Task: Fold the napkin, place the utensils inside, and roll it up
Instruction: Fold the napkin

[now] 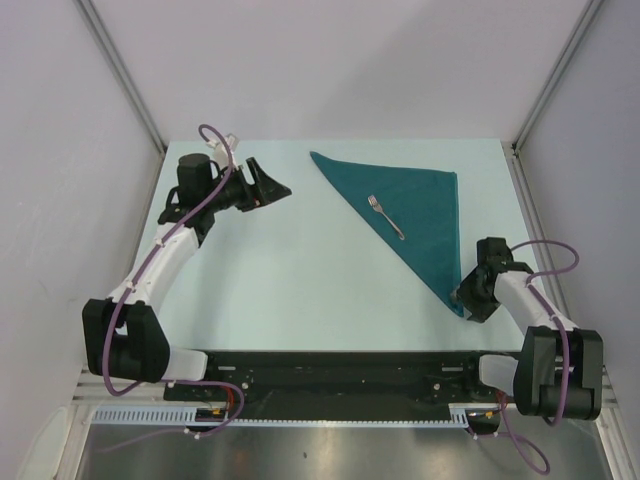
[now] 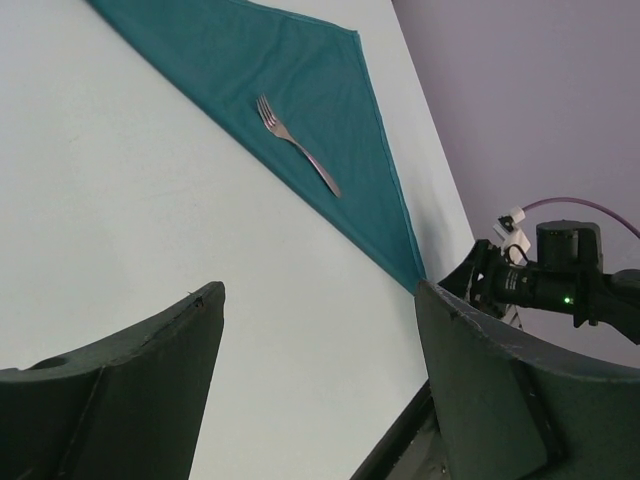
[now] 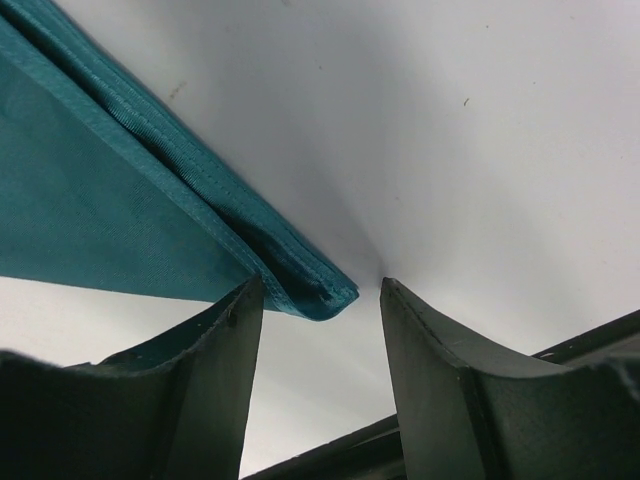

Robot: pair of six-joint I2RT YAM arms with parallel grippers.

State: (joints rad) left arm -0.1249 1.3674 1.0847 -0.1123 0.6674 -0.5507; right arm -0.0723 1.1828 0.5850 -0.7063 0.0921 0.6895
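The teal napkin (image 1: 415, 200) lies folded into a triangle on the right half of the table, one point toward the near right. The silver fork (image 1: 386, 216) rests on top of it, close to the long folded edge, tines toward the back. My right gripper (image 1: 466, 298) sits low at the napkin's near corner. In the right wrist view the layered corner (image 3: 330, 292) lies between the parted fingers, next to the left one, and the right gripper (image 3: 320, 285) is open. My left gripper (image 1: 278, 185) hovers open at the back left, apart from the cloth, with nothing between its fingers (image 2: 200, 320).
The left wrist view looks across bare tabletop (image 2: 150, 200) to the napkin (image 2: 300, 80), the fork (image 2: 298, 146) and the right arm (image 2: 550, 280). Grey walls enclose the table on three sides. A black rail (image 1: 330, 365) runs along the near edge.
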